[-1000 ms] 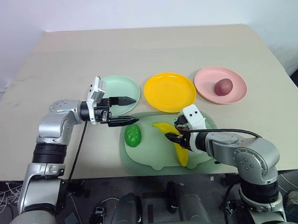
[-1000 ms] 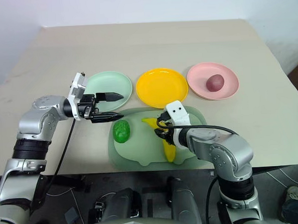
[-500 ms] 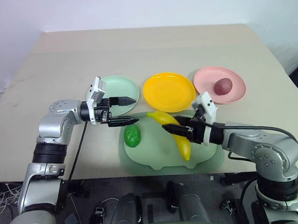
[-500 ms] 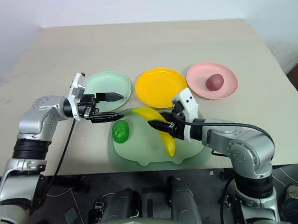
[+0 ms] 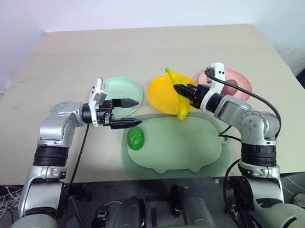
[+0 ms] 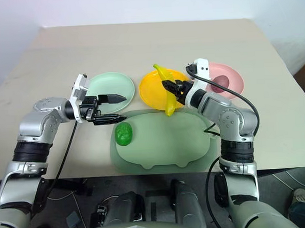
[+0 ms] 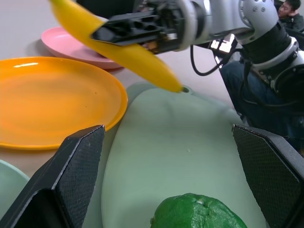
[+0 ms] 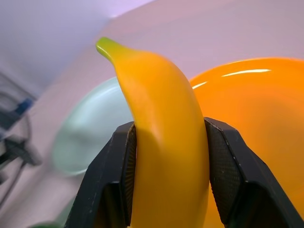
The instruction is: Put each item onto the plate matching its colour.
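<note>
1. Right gripper [image 5: 185, 94] is seen clamped on the curved yellow plastic banana [image 5: 179, 94], its two black fingers pinching the fruit across its middle; in the right wrist view the pads [image 8: 227, 169] are pressed flat against both sides of the peel.
2. One second ago the banana was lying on the large pale green blob-shaped tray [image 5: 174, 146] with the gripper closed on it; now it has been lifted clear and carried up to the near right edge of the bright yellow round plastic plate [image 5: 168, 95], where it hangs tilted, stem end upward.
3. Left gripper [image 5: 127, 112] has not been moved: it is held level over the table top between the pale mint green round plate [image 5: 121, 91] and the tray, jaws spread wide and nothing gripped.
4. The bumpy bright green roundish toy food [image 5: 135, 138] is left on the tray, just below the left fingertips.
5. The dark red round toy fruit [image 6: 219, 82] is already lying on the pink round plate [image 5: 240, 82], partly hidden by the right wrist.
6. By judgement, the yellow pairing is nearly done: only a short move over the plate and a release are needed, after which the green piece remains.
</note>
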Tool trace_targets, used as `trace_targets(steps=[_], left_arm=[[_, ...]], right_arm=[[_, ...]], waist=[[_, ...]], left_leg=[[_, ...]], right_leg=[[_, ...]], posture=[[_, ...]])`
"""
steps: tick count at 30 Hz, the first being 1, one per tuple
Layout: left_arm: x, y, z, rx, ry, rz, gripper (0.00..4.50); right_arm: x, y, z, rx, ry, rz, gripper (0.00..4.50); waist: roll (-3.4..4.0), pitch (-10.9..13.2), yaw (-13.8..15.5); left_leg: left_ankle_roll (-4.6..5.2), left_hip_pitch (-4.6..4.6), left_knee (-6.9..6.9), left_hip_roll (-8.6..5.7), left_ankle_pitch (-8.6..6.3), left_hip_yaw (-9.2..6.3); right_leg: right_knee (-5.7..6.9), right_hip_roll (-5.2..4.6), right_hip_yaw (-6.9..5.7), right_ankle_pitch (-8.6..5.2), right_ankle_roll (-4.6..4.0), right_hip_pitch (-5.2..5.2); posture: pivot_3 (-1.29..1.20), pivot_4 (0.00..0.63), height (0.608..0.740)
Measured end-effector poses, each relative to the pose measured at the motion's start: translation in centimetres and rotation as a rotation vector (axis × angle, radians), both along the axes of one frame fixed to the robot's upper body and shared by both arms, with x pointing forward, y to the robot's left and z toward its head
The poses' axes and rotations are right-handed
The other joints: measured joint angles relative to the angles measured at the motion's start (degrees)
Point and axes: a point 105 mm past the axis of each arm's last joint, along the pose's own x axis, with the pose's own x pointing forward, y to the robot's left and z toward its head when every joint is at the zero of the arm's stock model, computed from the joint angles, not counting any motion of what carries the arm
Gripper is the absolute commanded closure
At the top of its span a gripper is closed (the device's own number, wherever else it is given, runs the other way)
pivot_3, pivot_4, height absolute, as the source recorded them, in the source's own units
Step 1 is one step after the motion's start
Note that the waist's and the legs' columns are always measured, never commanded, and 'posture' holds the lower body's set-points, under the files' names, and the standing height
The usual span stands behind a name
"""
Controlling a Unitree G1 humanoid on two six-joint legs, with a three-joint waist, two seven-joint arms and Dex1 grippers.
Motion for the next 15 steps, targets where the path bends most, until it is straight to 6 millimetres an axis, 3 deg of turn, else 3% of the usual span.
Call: trace_targets(steps=[5,12,15], left_arm=[[0.0,0.1,-0.1,0.001,0.002,0.012,0.0],[-0.1,0.1,-0.1,0.006,0.0,0.016,0.0],[-0.2,0.1,-0.3,0.007,0.002,0.019,0.0]], right_arm=[[1.6,0.2,-0.7,0.018,0.008,-0.062,2.76],[3.6,-0.8,-3.7,-0.05,0.113,-0.178,2.76],[4.1,-1.0,-3.7,-0.063,0.121,-0.203,2.76]], waist=[[0.0,0.0,-0.04],[0.02,0.01,-0.08],[0.02,0.01,-0.17]], left_leg=[[0.0,-0.02,0.0,0.0,0.0,0.02],[-0.01,-0.02,-0.01,0.02,0.01,0.02],[-0.01,-0.02,-0.01,0.03,0.01,0.03]], right_leg=[[-0.01,-0.02,0.01,0.0,0.01,-0.01],[0.0,-0.02,0.01,0.0,0.0,-0.02],[0.0,-0.02,0.02,0.0,0.0,-0.03]], posture=[[0.0,0.15,0.74],[0.0,0.15,0.74],[0.0,0.15,0.74]])
